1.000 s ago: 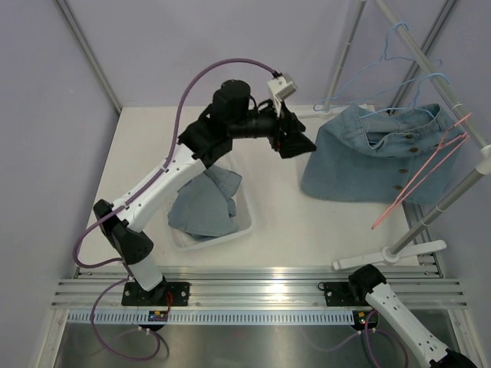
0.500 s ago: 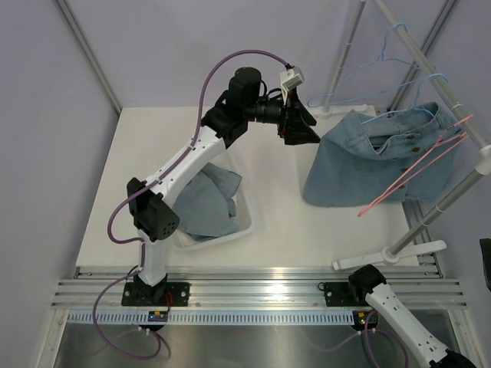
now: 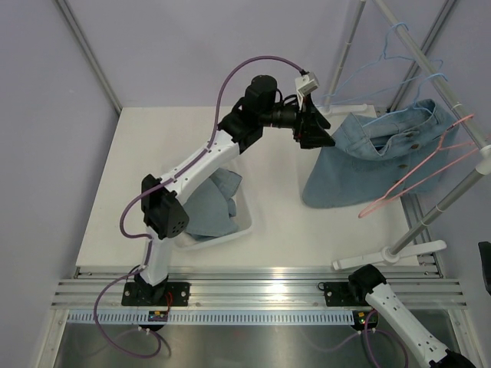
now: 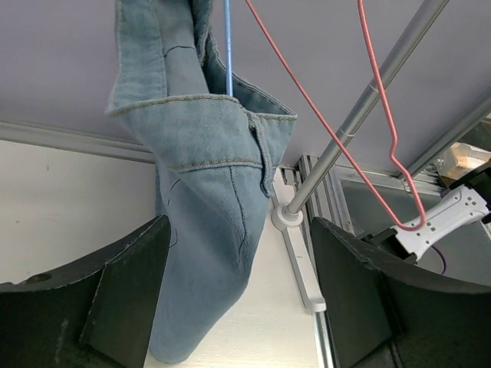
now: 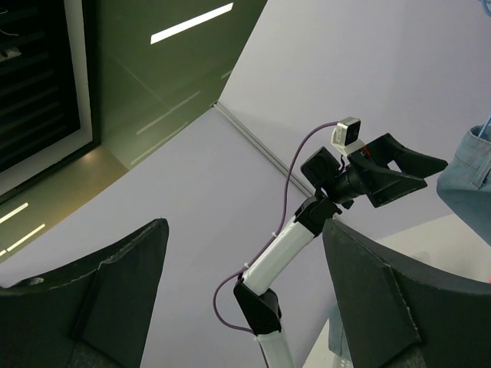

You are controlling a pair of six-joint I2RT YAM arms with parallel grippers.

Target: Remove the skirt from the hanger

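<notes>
Over on the left of the white table sits a white bin with folded denim pieces lying in it. The left arm rises from its base past the bin and stretches out to the right. The left gripper is held level, with its fingers spread apart and nothing caught between them. It points at the near edge of the skirt and is just beside it, though I cannot tell whether it touches.

The denim skirt hangs above the table's right half on a blue wire hanger, its lower end sagging toward the tabletop. An empty pink hanger dangles just to the right of it, on the metal rack.

Far right, the right arm stays high by the near edge. The right gripper is tipped upward, jaws wide and empty, well apart from the skirt.
</notes>
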